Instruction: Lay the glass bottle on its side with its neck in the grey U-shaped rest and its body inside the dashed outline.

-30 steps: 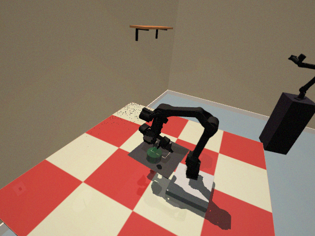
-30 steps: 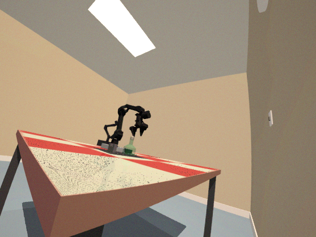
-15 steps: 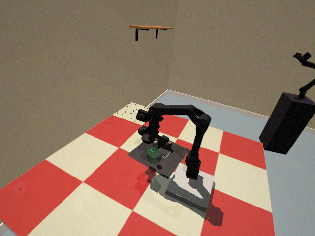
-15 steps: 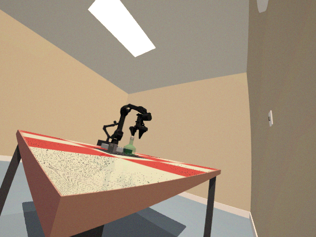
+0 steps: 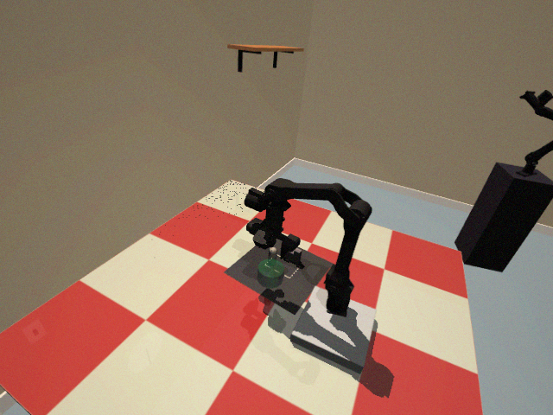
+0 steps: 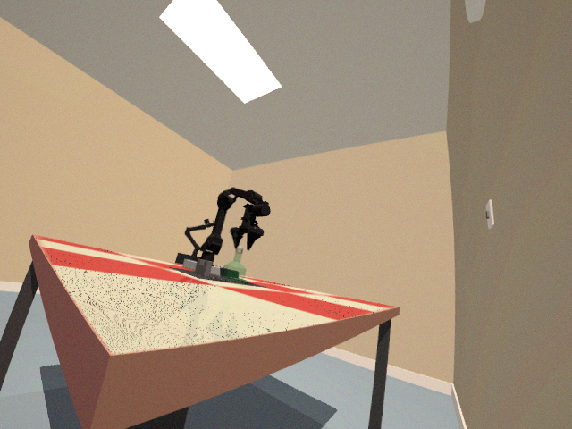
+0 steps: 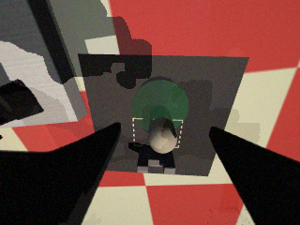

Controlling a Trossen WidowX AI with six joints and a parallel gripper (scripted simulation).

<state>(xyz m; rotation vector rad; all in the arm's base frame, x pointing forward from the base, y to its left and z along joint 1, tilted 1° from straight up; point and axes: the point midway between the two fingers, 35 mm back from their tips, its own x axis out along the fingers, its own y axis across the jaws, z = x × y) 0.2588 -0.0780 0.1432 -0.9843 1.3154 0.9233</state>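
My claw (image 5: 282,254) (image 6: 243,248) (image 7: 164,128) was spread nearly as wide as it went and had hold of nothing. It pointed downward, its fingertips apart on either side of the glass bottle's pale top in the wrist view, and just above or level with that top in the exterior view; I could not tell whether either finger touched the glass.

The green glass bottle (image 5: 270,273) (image 6: 235,268) (image 7: 160,100) stood upright on the dark mat (image 5: 241,268) (image 7: 108,94), which lay on the red-and-cream checked surface (image 5: 178,290) (image 6: 277,299) (image 7: 197,28). From my wrist, its neck and top showed across the dashed outline (image 7: 134,120). The grey U-shaped rest (image 6: 203,267) (image 7: 155,163) stood near the bottle, on the same mat, with no neck lying in it. The bottle had yet to be laid down.

My arm (image 5: 306,191) (image 6: 221,222) arched up from its pale base slab (image 5: 330,353) (image 7: 74,100) beside the mat and bent down over the bottle.
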